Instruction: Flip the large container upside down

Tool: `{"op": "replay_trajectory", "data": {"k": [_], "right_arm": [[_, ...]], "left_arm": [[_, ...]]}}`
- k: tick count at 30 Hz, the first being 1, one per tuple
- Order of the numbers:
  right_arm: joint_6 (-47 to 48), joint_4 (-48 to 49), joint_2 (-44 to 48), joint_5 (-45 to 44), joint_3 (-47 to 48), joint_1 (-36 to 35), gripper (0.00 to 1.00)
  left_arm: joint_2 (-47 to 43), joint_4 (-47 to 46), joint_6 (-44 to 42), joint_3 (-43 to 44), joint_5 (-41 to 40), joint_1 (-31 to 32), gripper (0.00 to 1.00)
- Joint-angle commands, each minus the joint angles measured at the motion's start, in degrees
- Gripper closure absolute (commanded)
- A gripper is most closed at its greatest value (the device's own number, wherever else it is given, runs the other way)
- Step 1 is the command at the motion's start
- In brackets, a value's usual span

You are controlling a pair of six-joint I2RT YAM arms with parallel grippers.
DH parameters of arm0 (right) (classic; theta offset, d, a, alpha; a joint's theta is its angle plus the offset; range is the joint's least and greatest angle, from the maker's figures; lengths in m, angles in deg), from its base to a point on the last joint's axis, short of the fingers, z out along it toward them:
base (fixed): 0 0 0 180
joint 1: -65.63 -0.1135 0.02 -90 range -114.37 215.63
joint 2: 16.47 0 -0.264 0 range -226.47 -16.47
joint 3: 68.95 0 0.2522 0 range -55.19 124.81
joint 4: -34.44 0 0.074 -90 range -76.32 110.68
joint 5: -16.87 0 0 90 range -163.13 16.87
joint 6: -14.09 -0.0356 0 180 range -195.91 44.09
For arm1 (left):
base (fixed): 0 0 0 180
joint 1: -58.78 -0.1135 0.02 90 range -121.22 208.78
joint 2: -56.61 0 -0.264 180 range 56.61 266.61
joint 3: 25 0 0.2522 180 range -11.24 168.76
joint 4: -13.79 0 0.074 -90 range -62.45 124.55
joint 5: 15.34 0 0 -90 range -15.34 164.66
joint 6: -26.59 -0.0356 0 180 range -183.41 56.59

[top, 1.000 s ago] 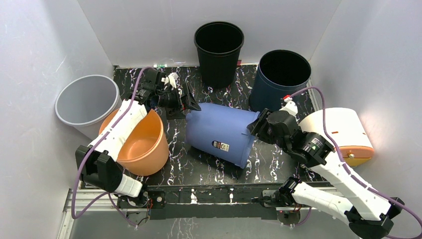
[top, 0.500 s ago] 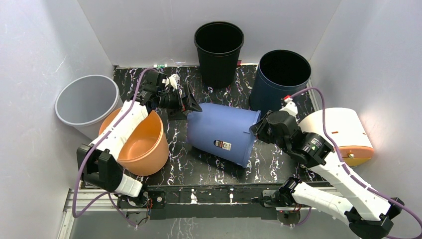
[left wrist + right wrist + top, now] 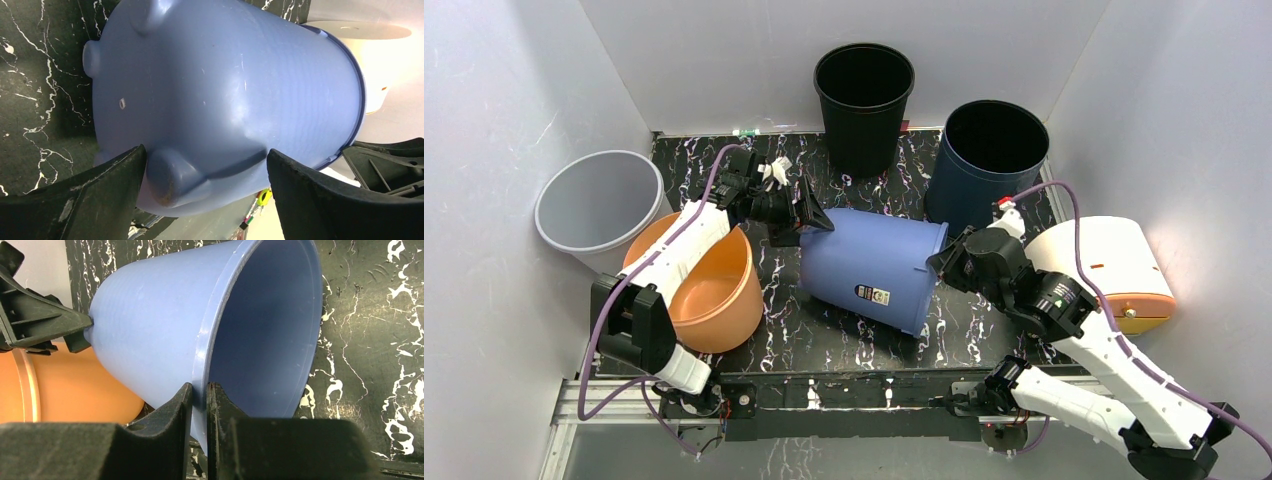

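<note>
The large container is a periwinkle-blue bucket (image 3: 869, 262) lying on its side on the black marbled table, base to the left, mouth to the right. My left gripper (image 3: 809, 215) is open at the base. In the left wrist view its fingers (image 3: 100, 200) straddle a moulded foot on the bucket's bottom edge (image 3: 225, 85), with the gripper's middle (image 3: 205, 175) on that foot. My right gripper (image 3: 941, 258) is shut on the rim of the mouth. In the right wrist view (image 3: 199, 395) one finger is inside and one outside the bucket wall (image 3: 150, 330).
An orange bucket (image 3: 704, 300) lies left of the blue one, under my left arm. A grey bin (image 3: 594, 200) stands far left, a black bin (image 3: 864, 90) at the back, a dark blue bin (image 3: 989, 150) back right. A cream lidded box (image 3: 1114, 265) sits on the right.
My left gripper has moved a little right, closing in on the bucket's base. The bucket has shifted slightly, and my right gripper has just closed on its rim.
</note>
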Motion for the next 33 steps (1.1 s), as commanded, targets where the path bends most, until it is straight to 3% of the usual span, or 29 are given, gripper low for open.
{"op": "replay_trajectory", "data": {"k": [1, 11, 16, 25, 33], "right_arm": [[-1.2, 0.3, 1.0, -0.6, -1.5, 0.0, 0.96], [-6.0, 0.7, 3.3, -0.6, -5.2, -0.1, 0.94], [-10.3, 5.1, 4.7, 1.9, -9.9, -0.1, 0.92], [-18.4, 11.9, 9.4, 6.9, -19.1, 0.0, 0.94], [-20.4, 18.4, 9.8, 8.2, -24.3, 0.0, 0.94]], "left_arm": [[-1.5, -2.7, 2.6, 0.3, 4.9, 0.0, 0.13], [-6.2, -9.5, 11.1, 1.0, 10.9, 0.0, 0.13], [-4.1, -13.2, 14.2, 4.6, 13.8, -0.1, 0.13], [-2.1, -11.6, 13.4, 15.2, 13.5, -0.1, 0.14], [-0.6, -12.0, 11.8, 15.4, 13.9, -0.1, 0.14]]}}
